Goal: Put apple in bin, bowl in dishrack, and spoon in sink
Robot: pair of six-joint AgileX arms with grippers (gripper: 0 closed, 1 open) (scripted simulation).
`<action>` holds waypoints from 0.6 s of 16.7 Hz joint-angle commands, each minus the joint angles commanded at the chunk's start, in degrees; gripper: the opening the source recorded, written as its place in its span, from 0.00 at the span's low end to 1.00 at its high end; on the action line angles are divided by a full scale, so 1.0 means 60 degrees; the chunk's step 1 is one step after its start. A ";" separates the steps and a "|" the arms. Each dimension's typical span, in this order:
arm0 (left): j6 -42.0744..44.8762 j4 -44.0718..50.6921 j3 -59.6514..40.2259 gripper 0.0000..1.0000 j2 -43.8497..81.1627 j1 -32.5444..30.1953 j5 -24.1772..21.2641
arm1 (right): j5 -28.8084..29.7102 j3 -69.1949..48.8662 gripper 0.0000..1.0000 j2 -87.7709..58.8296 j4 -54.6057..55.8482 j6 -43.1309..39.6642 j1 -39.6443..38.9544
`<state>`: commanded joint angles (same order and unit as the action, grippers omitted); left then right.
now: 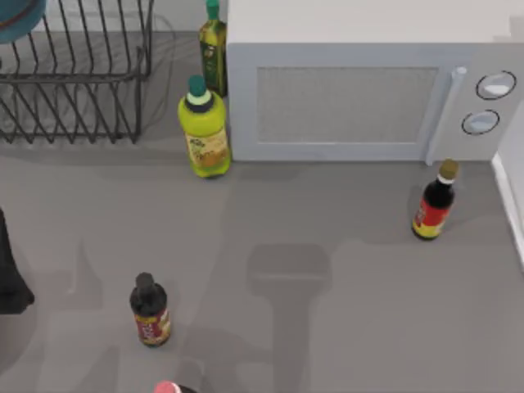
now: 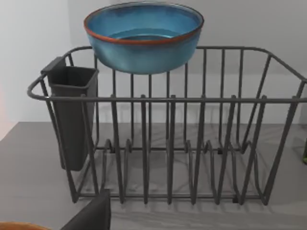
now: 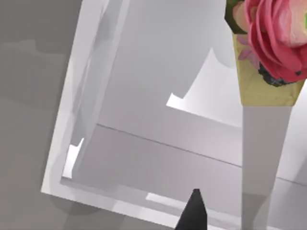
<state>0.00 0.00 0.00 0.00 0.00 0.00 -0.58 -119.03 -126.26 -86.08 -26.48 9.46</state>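
One bowl (image 2: 143,36) above one dishrack (image 2: 168,143), seemingly unsupported; four bottles; both grippers' finger states untellable.

The bowl (image 1: 18,18) is cut by the top view's upper-left corner; the dishrack (image 1: 74,74) runs off the left and top edges. A pink-capped item (image 1: 168,387) at the bottom edge is too cropped to identify. The bottle labels are illegible.
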 joint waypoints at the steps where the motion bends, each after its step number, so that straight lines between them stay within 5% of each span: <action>1: 0.0000 0.0000 0.0000 1.00 0.0000 0.0000 0.0000 | 0.0007 -0.1085 0.00 -0.0711 -0.0297 0.0032 -0.0015; 10: 0.0000 0.0000 0.0000 1.00 0.0000 0.0000 0.0000 | 0.0063 -0.7462 0.00 -0.4894 -0.1805 0.0336 -0.0131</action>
<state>0.00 0.00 0.00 0.00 0.00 0.00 -0.20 -163.80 -155.62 -96.91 -24.47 8.68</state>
